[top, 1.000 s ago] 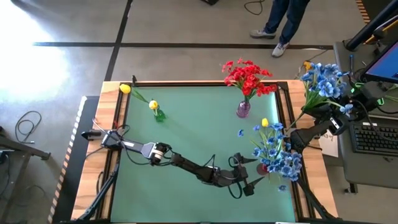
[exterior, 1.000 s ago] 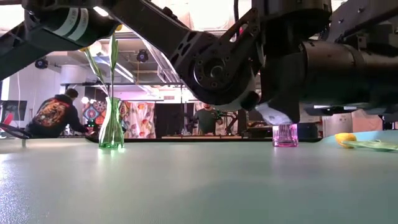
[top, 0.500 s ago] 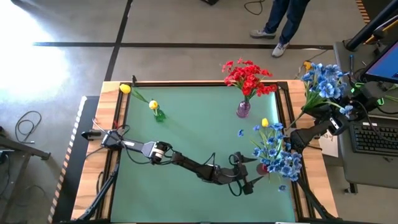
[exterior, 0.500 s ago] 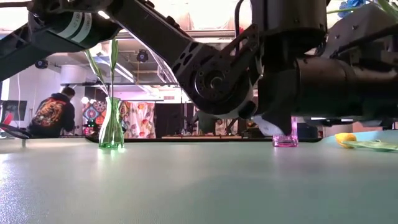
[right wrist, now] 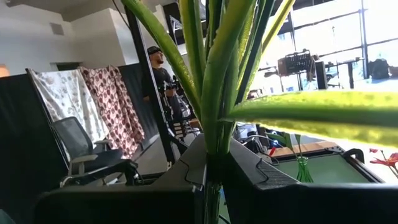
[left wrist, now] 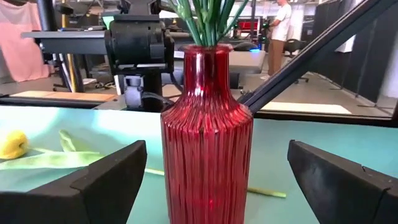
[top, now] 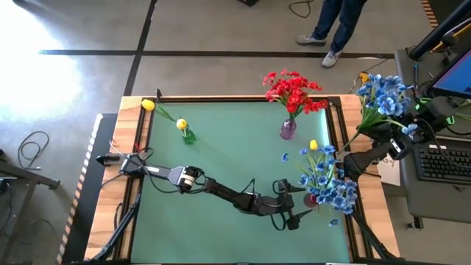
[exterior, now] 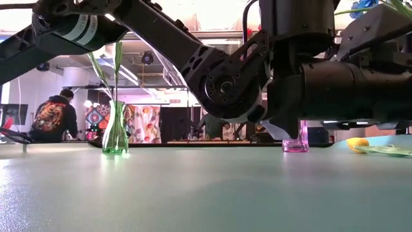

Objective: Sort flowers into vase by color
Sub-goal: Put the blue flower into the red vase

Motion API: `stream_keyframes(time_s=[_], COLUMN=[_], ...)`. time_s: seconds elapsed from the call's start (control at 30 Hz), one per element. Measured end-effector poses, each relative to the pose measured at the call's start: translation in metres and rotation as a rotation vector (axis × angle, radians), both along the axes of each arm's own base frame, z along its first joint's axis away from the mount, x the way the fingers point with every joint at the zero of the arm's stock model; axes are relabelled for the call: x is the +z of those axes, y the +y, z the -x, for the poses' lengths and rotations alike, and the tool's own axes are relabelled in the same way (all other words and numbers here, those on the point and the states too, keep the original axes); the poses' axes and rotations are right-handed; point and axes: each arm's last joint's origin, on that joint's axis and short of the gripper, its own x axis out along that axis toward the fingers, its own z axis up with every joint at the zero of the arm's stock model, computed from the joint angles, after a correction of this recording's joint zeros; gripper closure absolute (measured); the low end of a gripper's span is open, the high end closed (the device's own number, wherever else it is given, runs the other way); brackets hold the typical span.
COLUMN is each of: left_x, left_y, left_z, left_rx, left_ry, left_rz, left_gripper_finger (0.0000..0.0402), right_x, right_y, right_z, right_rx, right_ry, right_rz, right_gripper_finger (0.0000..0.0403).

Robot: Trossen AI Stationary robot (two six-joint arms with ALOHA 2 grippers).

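My left gripper (top: 299, 205) is open near the table's near right corner. In the left wrist view its fingers (left wrist: 112, 174) stand on either side of the red ribbed vase (left wrist: 207, 143), apart from it. That vase (top: 312, 197) holds blue flowers (top: 325, 180). My right gripper (top: 355, 152) is shut on a second bunch of blue flowers (top: 383, 96) by the table's right edge. A yellow tulip (top: 313, 145) lies flat on the mat behind the red vase. Red flowers (top: 293, 90) stand in a pink vase (top: 287, 130); a yellow tulip stands in a green vase (top: 188, 135). My right gripper pinches several green stems (right wrist: 211, 140) of the blue bunch together between its two fingers, which lie across the stems. The bunch is lifted clear, with the stems rising from the fingers and the blooms (top: 383, 96) above the table's right edge.
Another yellow flower (top: 149, 105) leans out of the green vase toward the far left corner. Outlying blue blooms hang over the mat. A keyboard (top: 441, 162) and desk sit right of the table. A person's legs (top: 335, 29) show beyond the far edge. The mat's near left part is bare.
My left arm has edged a little toward the red vase, with its fingers still open. Nothing else has visibly moved.
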Motion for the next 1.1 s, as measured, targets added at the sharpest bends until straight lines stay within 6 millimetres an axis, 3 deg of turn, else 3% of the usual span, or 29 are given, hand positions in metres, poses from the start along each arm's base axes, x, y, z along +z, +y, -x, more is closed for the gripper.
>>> stream_keyframes(time_s=[0.43, 1.1], left_x=[0.0, 0.001], left_y=[0.02, 0.026], left_z=[-0.006, -0.009], left_rx=[-0.033, -0.14], left_ry=[-0.003, -0.012], left_rz=[-0.001, -0.007], left_gripper_finger=[0.0026, 0.0026], right_x=[0.0, 0.0], right_y=[0.0, -0.001], right_z=[0.0, 0.0], right_rx=[-0.018, -0.03], right_ry=[-0.002, -0.003], right_rz=[0.01, 0.022], right_gripper_finger=[0.0381, 0.0381])
